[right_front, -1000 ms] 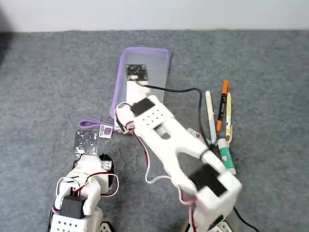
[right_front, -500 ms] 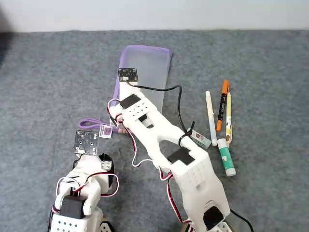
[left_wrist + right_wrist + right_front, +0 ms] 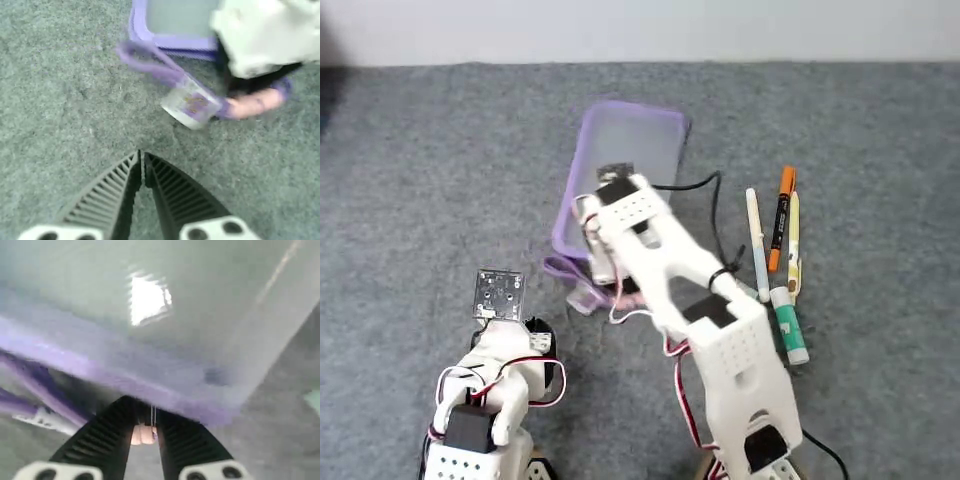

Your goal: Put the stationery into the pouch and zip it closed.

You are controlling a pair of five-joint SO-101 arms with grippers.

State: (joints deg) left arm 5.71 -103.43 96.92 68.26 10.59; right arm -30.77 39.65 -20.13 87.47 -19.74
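**Loading Not Begun; Pouch Pushed at Its Near End**

The translucent soft pouch with purple edging (image 3: 625,160) lay flat near the middle of the table, its long side running away from the arms. Nothing could be made out inside it through the clear wall. Whether the zip stood open could not be determined. A purple wrist strap (image 3: 563,267) and a small clear tag (image 3: 192,102) trailed from its near end.

The right gripper (image 3: 145,429) was at that near end. Its jaws were shut on nothing, with a small pink piece of the wrist strap just beyond them. The left gripper (image 3: 142,167) hung over bare covering just short of the tag, jaws together and holding nothing.

The stationery lay well apart from the pouch, on the right arm's side. A slim white pen (image 3: 756,245), an orange-capped black marker (image 3: 781,218) and a pale yellow pen (image 3: 793,240) lay side by side. A white-and-green marker (image 3: 788,325) lay nearest the arm bases. All four rested on the surface.

Assessment: no item had been put in. All the loading was outstanding, and the zipping shut after it. The right gripper's place at the near end suggested that opening or positioning the pouch was the step in hand.

The surface was a grey, short-pile felt covering (image 3: 440,150) across the whole table. A plain white wall (image 3: 640,30) bounded its far edge. A black cable (image 3: 715,195) looped from the right arm over the covering.
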